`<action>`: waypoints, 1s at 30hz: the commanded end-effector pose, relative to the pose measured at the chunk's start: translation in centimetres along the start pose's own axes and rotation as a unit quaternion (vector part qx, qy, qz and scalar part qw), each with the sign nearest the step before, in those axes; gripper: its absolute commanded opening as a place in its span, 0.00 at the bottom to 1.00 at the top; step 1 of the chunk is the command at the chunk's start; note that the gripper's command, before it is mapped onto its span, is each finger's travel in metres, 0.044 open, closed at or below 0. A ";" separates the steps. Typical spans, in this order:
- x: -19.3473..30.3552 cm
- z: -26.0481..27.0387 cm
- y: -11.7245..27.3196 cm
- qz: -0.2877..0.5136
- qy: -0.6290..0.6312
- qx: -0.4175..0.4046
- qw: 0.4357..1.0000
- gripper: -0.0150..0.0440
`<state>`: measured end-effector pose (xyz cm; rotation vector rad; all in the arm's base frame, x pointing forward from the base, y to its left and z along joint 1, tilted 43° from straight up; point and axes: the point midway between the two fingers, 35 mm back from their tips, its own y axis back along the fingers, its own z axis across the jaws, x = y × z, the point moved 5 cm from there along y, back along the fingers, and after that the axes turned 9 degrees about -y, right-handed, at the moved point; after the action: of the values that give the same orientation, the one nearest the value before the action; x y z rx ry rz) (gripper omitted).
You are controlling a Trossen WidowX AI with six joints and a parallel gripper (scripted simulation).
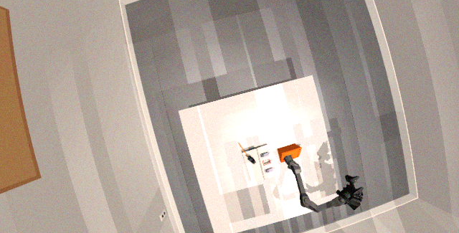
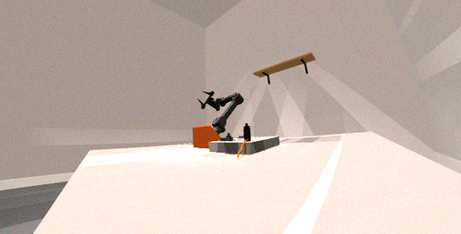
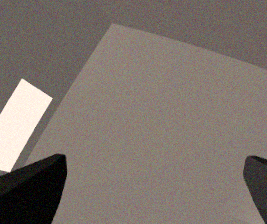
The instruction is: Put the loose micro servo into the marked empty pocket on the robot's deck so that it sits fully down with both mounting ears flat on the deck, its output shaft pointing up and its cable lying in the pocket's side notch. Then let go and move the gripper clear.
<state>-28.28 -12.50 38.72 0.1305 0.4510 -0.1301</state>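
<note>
Top: the claw [image 1: 359, 186] [image 2: 204, 99] [image 3: 157, 167] hangs around 4 o'clock from the orange block [image 1: 290, 153] [image 2: 203, 137], well away from your work. The black servo [image 1: 252, 159] [image 2: 246, 133] is on the deck [image 1: 254, 176] [image 2: 266, 145], at 9 o'clock from that block, its orange cable [image 1: 242, 148] [image 2: 241, 149] running toward 11. You can't make out the marked pocket or its notch here, so find them before committing to a wrist angle.

Exterior: the servo stands tall above the deck, the cable dropping toward 7 o'clock over the edge of the deck to the counter [image 1: 229, 186] [image 2: 202, 191]. The claw is up at 10 o'clock from it. Your next job is likely the pick: swing over high, come down straight, and take the body sides squarely, keeping shaft, ears and cable out of the grip.

Wrist: the fingers stand nearly fully apart at 8 and 4 o'clock, with nothing between them. Keep that spread until they straddle the body, then close gently.
</note>
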 end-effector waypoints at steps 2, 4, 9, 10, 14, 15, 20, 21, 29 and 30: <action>0.1 0.0 -0.2 0.002 0.002 0.000 1.000 1.00; 0.1 0.0 -0.4 0.004 0.010 0.001 1.000 1.00; 0.6 -0.6 -2.1 0.019 0.025 0.004 1.000 1.00; 0.7 -0.7 -2.5 0.023 0.026 0.005 0.999 1.00; 1.2 -0.7 -3.4 0.032 0.038 0.006 0.999 1.00; 1.3 -0.7 -3.7 0.037 0.043 0.006 0.998 1.00; 2.4 -0.8 -5.5 0.053 0.068 0.010 0.996 1.00; 2.6 -1.0 -5.8 0.054 0.065 0.015 0.996 1.00; 4.5 -0.8 -8.4 0.085 0.099 0.015 0.991 1.00; 4.7 -0.8 -8.7 0.091 0.104 0.013 0.990 1.00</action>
<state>-26.47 -20.08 35.51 0.2068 0.6092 0.0186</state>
